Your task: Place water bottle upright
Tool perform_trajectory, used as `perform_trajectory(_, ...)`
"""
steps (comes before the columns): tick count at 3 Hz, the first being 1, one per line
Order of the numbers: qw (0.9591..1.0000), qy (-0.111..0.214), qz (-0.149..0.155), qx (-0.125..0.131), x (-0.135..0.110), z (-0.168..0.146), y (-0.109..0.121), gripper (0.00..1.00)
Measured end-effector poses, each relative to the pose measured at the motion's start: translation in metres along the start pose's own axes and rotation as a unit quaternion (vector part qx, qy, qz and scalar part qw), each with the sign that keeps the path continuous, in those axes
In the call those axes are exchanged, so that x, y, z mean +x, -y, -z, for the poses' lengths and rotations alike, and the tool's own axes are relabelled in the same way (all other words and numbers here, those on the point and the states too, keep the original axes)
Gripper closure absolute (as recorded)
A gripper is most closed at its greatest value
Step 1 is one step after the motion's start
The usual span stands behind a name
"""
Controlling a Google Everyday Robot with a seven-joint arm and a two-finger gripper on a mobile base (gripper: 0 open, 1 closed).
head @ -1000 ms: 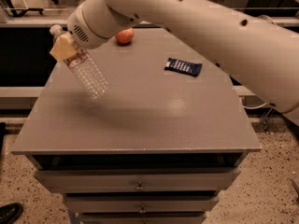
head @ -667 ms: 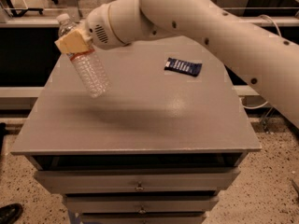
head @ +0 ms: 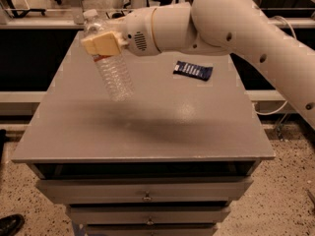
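The water bottle [head: 114,70] is clear and ribbed with a white cap at the top left, and it hangs tilted in the air above the left half of the grey table [head: 147,127]. My gripper [head: 102,44] is shut on its upper part near the label, its tan fingers [head: 98,46] wrapped across the bottle. The bottle's base points down and to the right, a little above the tabletop. The white arm reaches in from the upper right.
A dark blue snack packet [head: 193,70] lies on the table right of centre, towards the back. The table stands on a drawer cabinet [head: 145,195]. A black shoe [head: 10,224] shows on the speckled floor at the lower left.
The arm has swung in over the table, hiding the red object at the back. The held bottle has turned closer to upright.
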State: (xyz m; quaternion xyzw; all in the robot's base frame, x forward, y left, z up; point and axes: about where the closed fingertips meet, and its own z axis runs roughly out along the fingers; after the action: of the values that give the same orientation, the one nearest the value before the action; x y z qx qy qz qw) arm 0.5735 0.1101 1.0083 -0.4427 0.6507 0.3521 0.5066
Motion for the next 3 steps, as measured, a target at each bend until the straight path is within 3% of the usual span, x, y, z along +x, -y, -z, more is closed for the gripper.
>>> perform_trajectory(1, 1.0000, 0.000, 0.000, 0.000, 0.000, 0.000, 0.000, 1.00)
perform_trajectory(2, 0.9989, -0.021, 0.039, -0.017, 0.003, 0.014, 0.001, 1.00)
perform_trajectory(3, 0.9934, -0.036, 0.100, -0.043, 0.014, 0.046, 0.006, 1.00)
